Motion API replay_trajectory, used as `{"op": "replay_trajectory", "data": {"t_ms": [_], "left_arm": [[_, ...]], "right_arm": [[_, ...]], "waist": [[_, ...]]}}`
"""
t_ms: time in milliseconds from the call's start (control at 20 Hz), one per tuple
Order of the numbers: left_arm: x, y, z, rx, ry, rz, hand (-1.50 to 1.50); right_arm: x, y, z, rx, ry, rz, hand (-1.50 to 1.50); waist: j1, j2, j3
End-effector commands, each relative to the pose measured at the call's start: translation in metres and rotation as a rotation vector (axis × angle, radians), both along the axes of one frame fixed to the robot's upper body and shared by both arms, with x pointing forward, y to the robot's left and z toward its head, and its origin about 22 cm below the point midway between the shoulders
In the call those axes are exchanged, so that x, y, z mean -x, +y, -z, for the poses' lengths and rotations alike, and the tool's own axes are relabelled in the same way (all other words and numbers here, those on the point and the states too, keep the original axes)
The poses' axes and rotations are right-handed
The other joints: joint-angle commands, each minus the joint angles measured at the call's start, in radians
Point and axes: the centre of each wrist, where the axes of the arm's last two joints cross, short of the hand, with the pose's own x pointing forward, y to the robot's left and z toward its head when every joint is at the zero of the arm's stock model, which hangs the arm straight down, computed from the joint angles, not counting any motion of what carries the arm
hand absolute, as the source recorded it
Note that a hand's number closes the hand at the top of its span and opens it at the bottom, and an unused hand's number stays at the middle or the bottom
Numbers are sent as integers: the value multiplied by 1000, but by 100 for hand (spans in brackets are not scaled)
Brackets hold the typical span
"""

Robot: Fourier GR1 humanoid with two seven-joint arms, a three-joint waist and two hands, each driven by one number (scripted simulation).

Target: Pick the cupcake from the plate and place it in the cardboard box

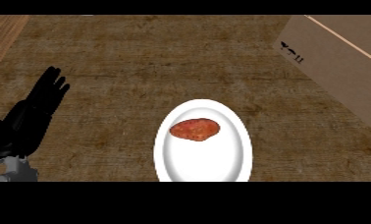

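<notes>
Head view, the only one we get. We see the left hand (36, 107) at the view's left edge, black, resting there with its fingers (52, 81) straight and pointing up, spread a little, holding nothing. A bit of grey forearm (16, 169) shows below it at the lower left corner. The right hand does not show, so we cannot tell anything about its fingers.

Off to the right of the fingers and lower in the view, well apart from them, we see a white plate (206, 164) lying on the brown wood-grain surface (159, 56). Its lower edge is cut off by the view's bottom. On the plate, in its upper left part, lies the cupcake (195, 129): a reddish-brown, rounded lump, lying on its side as far as we can tell. Nothing touches it; the fingers are well clear of both it and the plate.

Far to the right of the fingers, at the view's upper right, we see the cardboard box (330, 66), tan, with small black handling marks printed on the face toward the plate. It runs out of view at the right edge. We cannot tell from here whether its top is open. Box and plate are apart, bare surface between them.
</notes>
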Motion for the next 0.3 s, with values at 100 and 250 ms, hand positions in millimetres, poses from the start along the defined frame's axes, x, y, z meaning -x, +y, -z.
{"op": "replay_trajectory", "data": {"t_ms": [100,250], "left_arm": [[-3,10,-8,7,-32,20,0],[-6,-4,1,7,1,3,0]], "right_arm": [[35,-31,-2,18,-15,-19,-150],[35,-31,-3,12,-17,-18,-150]], "waist": [[2,0,0],[9,3,1]]}}
